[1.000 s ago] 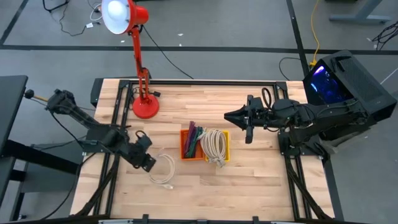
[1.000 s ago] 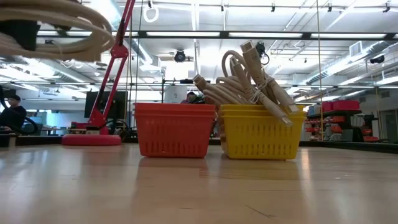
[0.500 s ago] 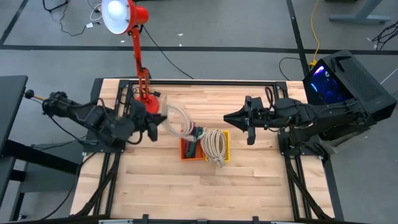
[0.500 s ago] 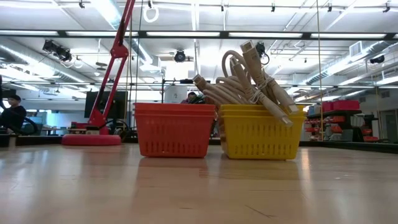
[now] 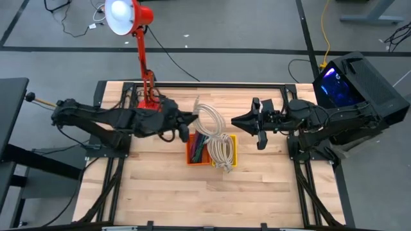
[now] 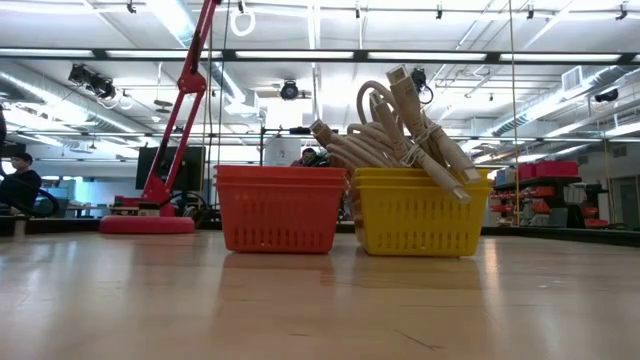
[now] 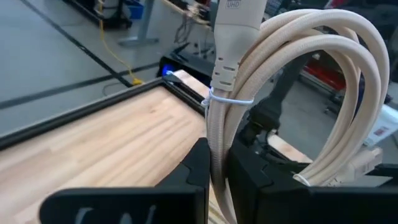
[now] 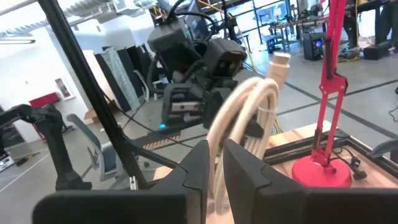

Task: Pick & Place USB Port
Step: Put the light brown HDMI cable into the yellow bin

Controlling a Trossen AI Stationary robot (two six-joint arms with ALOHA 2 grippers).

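Upright, plug-end up: coiled cable (image 5: 207, 119) in left pincer (image 5: 190, 121)

Cream coiled cable (image 5: 207, 118) held aloft above orange basket (image 5: 194, 149).

Left end effector (image 5: 190, 122) carried coiled cream USB cable (image 5: 207, 118) from tabletop (image 5: 257, 186) front up beside orange plastic basket (image 5: 193, 151).

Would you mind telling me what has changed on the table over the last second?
The left gripper, shut on the coiled cream cable, has lifted it off the wood near the table's front-left and carried it toward the red basket and yellow basket; it now hangs just behind them. The right gripper, both baskets and the red lamp stayed put.
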